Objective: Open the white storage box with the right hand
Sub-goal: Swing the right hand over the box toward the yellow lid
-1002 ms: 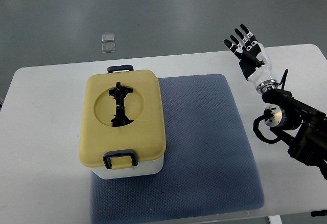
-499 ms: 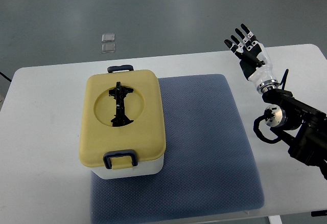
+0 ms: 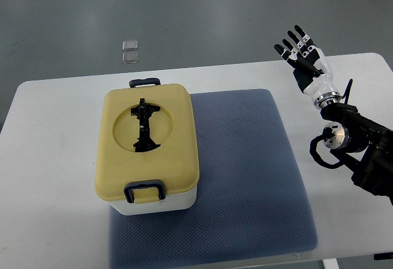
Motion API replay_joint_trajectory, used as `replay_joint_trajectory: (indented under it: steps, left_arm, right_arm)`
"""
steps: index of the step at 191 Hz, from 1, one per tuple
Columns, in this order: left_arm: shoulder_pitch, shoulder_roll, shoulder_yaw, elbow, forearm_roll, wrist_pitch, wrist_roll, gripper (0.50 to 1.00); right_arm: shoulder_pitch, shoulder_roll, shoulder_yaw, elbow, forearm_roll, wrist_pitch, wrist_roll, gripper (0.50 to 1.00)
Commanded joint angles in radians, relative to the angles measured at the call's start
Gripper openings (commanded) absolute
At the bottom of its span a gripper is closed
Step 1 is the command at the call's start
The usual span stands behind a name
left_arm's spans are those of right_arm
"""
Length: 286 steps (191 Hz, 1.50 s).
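One storage box [image 3: 147, 149] is sitting well off to the left of the fingers, closed under its yellow lid [image 3: 146, 137], on the left part of the blue mat [image 3: 245, 177]. Its long axis is running away from me, with a dark latch [image 3: 145, 191] at the near end and another [image 3: 144, 83] at the far end. Over on the right, the right hand [image 3: 304, 60] is hovering above the table's far edge, fingers [image 3: 293, 42] spread wide and holding nothing. No left arm is showing, so the right hand is the only one placed to reach leftward.
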Motion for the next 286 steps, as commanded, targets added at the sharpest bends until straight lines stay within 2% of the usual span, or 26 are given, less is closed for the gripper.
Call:
replay_joint_trajectory:
  steps: [1, 44, 89, 125, 164, 228, 286]
  left_arm:
    - [0.0, 0.0, 0.0, 0.0, 0.0, 0.001, 0.0, 1.0]
    - [0.0, 0.0, 0.0, 0.0, 0.0, 0.001, 0.001, 1.0]
    - [0.0, 0.0, 0.0, 0.0, 0.0, 0.001, 0.0, 1.0]
    - [0.0, 0.0, 0.0, 0.0, 0.0, -0.001, 0.0, 1.0]
    - [0.0, 0.0, -0.001, 0.0, 0.0, -0.001, 0.0, 1.0]
    - [0.0, 0.0, -0.001, 0.0, 0.0, -0.001, 0.001, 1.0]
    - [0.0, 0.0, -0.001, 0.001, 0.0, 0.001, 0.001, 1.0]
  right_arm:
    - [0.022, -0.017, -0.005, 0.002, -0.008, -0.002, -0.002, 0.93]
    - [0.111, -0.072, -0.025, 0.005, -0.065, -0.02, -0.002, 0.93]
    - [0.243, -0.123, -0.14, 0.012, -0.383, -0.02, -0.002, 0.93]
    - [0.43, -0.163, -0.278, 0.029, -0.61, 0.002, -0.002, 0.93]
    - [0.632, -0.15, -0.459, 0.075, -0.855, 0.086, 0.009, 0.93]
    - [0.911, -0.058, -0.526, 0.15, -1.183, 0.345, 0.012, 0.928]
    - [0.95, 0.037, -0.528, 0.284, -1.479, 0.391, 0.012, 0.926]
